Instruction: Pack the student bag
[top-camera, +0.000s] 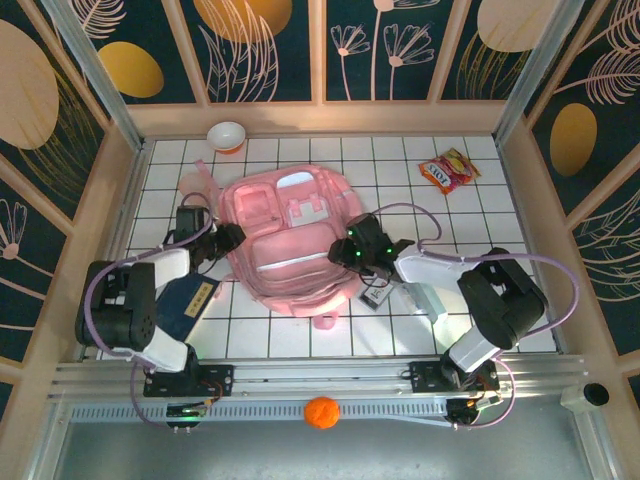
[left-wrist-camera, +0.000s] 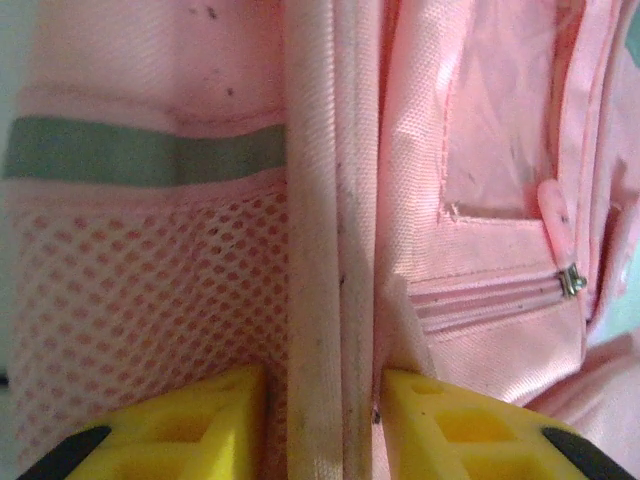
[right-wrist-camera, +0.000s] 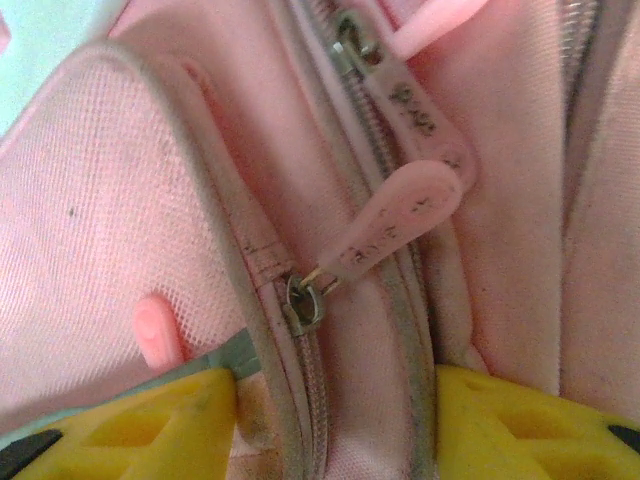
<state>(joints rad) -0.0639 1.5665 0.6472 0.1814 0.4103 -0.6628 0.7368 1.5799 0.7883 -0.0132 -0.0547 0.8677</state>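
The student bag (top-camera: 285, 235), a big soft pink backpack, lies flat mid-table with its front pockets up. My left gripper (top-camera: 228, 240) is at the bag's left edge. In the left wrist view its yellow fingers (left-wrist-camera: 200, 425) squeeze a pale piped seam (left-wrist-camera: 330, 250) next to a mesh side pocket (left-wrist-camera: 140, 290). My right gripper (top-camera: 352, 250) is at the bag's right edge. There the yellow fingers (right-wrist-camera: 500, 420) pinch a ridge of fabric that carries a closed zipper with a metal slider (right-wrist-camera: 305, 302) and a pink rubber pull tab (right-wrist-camera: 400, 215).
A dark blue notebook (top-camera: 190, 300) lies under the left arm. A small black item (top-camera: 378, 293) lies by the bag's lower right corner. A white bowl (top-camera: 227, 135) stands at the back, a snack packet (top-camera: 449, 170) at back right. An orange ball (top-camera: 321, 411) rests by the front rail.
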